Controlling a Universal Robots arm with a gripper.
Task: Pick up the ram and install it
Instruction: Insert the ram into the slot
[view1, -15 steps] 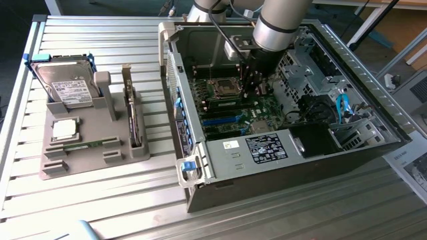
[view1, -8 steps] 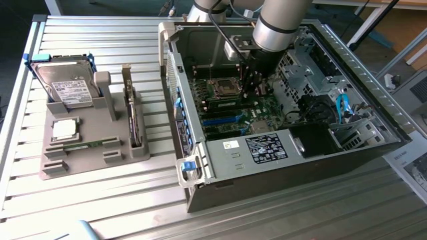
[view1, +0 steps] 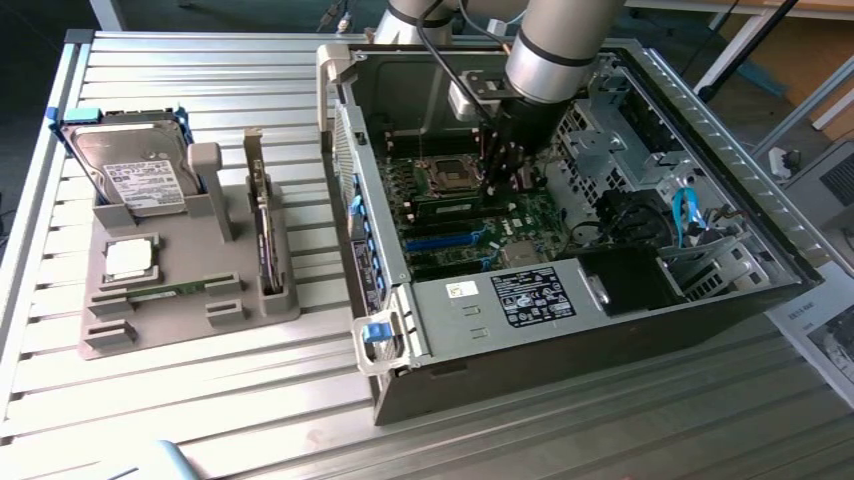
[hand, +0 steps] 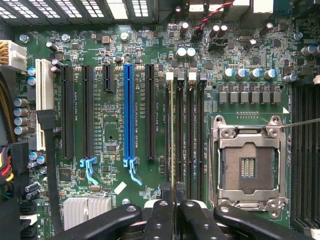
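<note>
Item: one open computer case (view1: 534, 370), lying on its side on a slatted metal worktop (view1: 200, 400), with its motherboard (hand: 112, 125) exposed. Inside the case, the arm reached down to the motherboard, and the tool (hand: 173, 210) was closed together and clamped on the ram (hand: 173, 140). The ram was held upright between the two dark fingers (hand: 159, 220). In the wrist view it showed edge-on as a thin pale line, running along the bank of long dark memory slots (hand: 190, 140) and in line with one of them. Whether it touched or sat in that slot could not be told. Also inside the case were an uncovered processor socket (hand: 248, 167) with a metal frame, a blue expansion slot (hand: 128, 115) among black ones, and a blue cable (view1: 683, 215). Outside the case, on the exterior view's left of it and well apart from it, a grey holder (view1: 160, 330) stood on the worktop. It carried a hard drive (view1: 134, 170) with a white label and a square silver processor chip (view1: 130, 258).
</note>
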